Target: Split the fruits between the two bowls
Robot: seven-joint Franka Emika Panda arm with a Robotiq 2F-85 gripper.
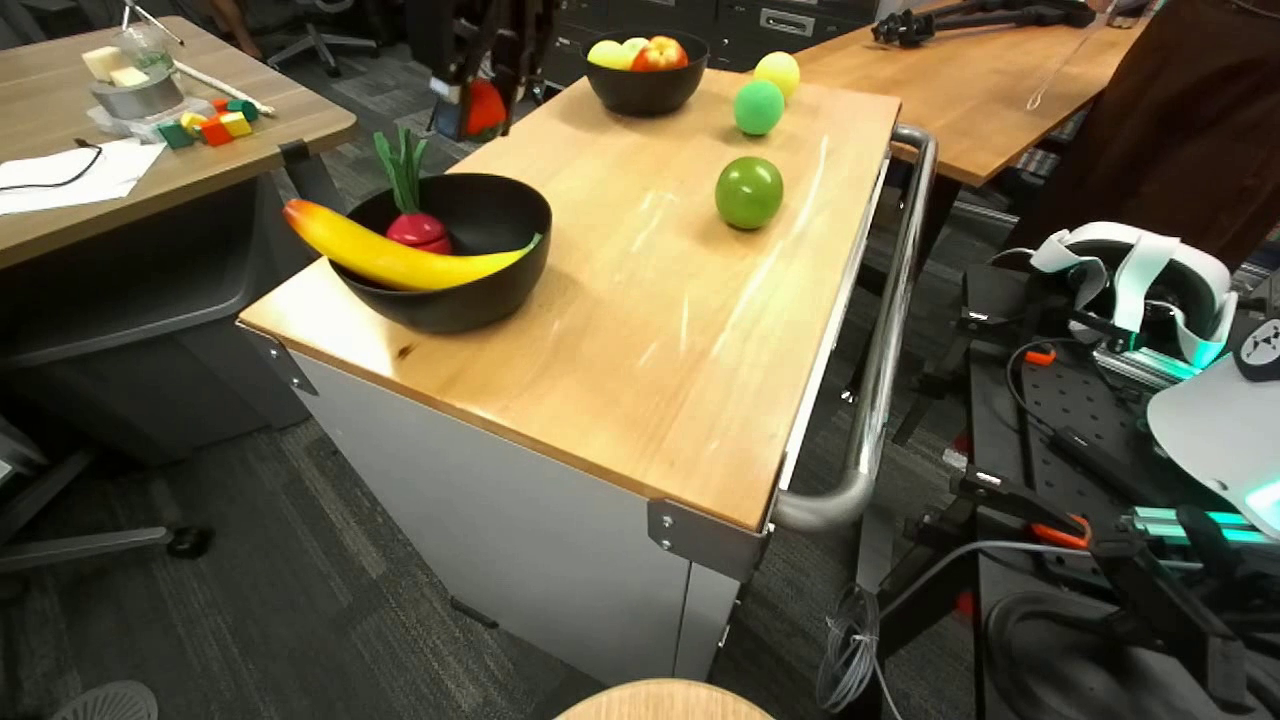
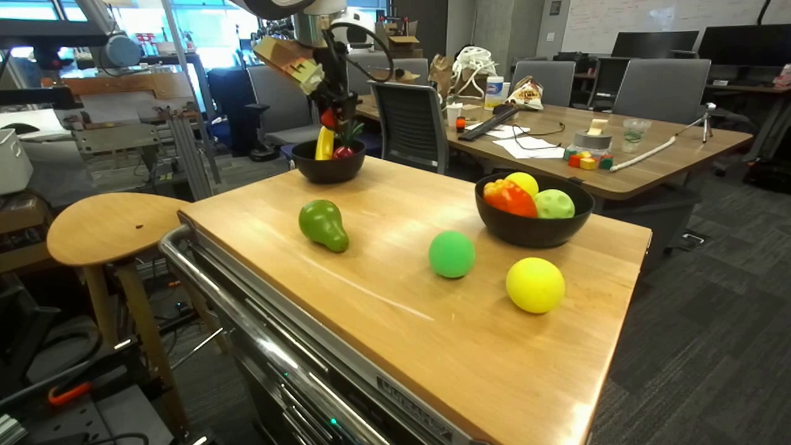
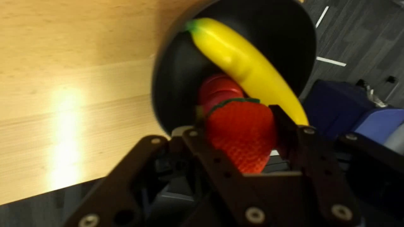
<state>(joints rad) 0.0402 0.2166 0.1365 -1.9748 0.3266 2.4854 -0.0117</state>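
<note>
Tool (image 3: pixel 239 122): jaws half apart, gripping the strawberry (image 3: pixel 242 137).
Strawberry: I see it near the black bowl (image 3: pixel 175 77), but higher.
Bowl: better to release low inside, beside the radish (image 3: pixel 220 87), not pushing the banana (image 3: pixel 246 64).

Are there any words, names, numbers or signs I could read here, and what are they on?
None I can read for sure. These are too small or blurred:
Nameplate on the cart: lettering too blurred.
Whiteboard: writing too faint.
Canister: label too small.
Crinkly bag: print too blurred.
Yellow-orange box: dark marks, too blurred.
Round dark badge: pale shapes, no clear letters.
</note>
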